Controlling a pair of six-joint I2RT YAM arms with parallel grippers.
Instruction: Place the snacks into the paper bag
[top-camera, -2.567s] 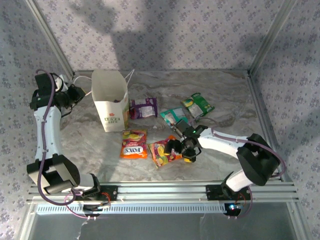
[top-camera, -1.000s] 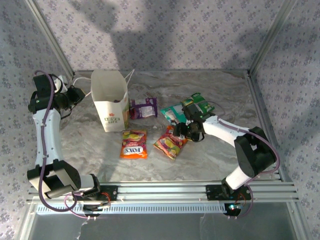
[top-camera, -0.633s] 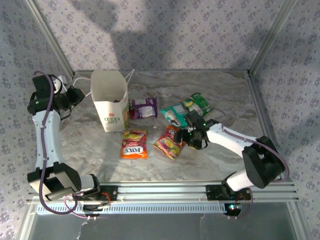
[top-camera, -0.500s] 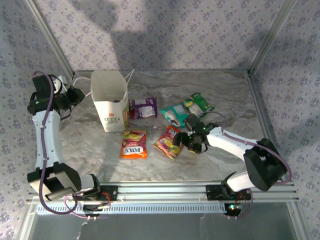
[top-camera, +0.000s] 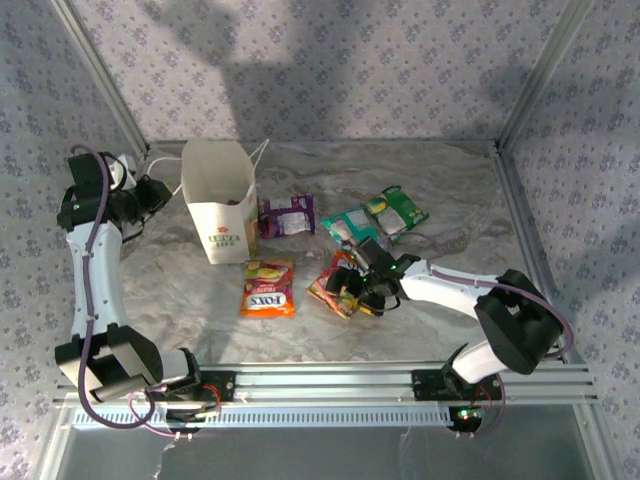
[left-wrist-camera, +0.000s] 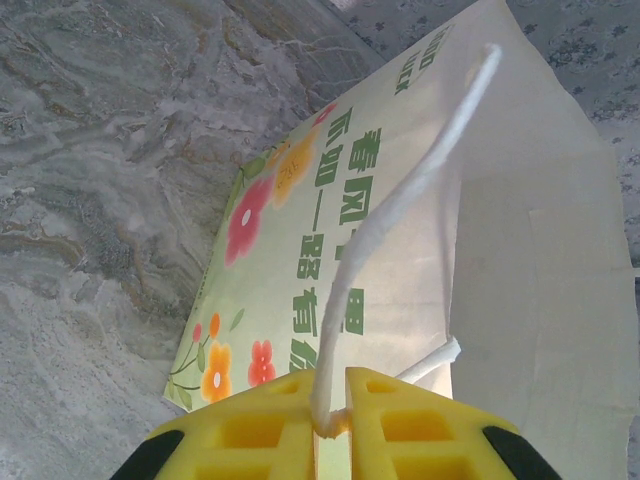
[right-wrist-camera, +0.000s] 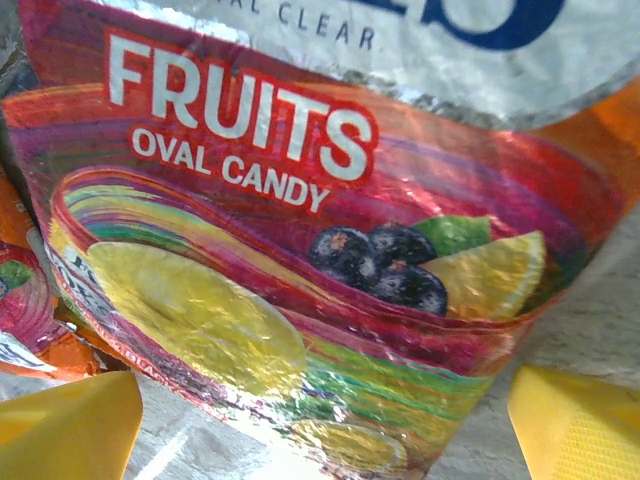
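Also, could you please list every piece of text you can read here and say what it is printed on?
"FRUITS": candy packet, right wrist view.
"OVAL CANDY": same packet, just below.
"AL CLEAR": same packet's silver band, start cut off.
"FOX'S": orange packet, top view.
"一路有": paper bag, green, sideways; neighbouring characters partly cut off.
Bag's front lettering, top view: too small to read.

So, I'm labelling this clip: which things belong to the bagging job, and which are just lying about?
Job: bag, FOX'S packet, fruit candy packet, purple packet, teal packet, green packet.
Just there: table sheet, frame rail.
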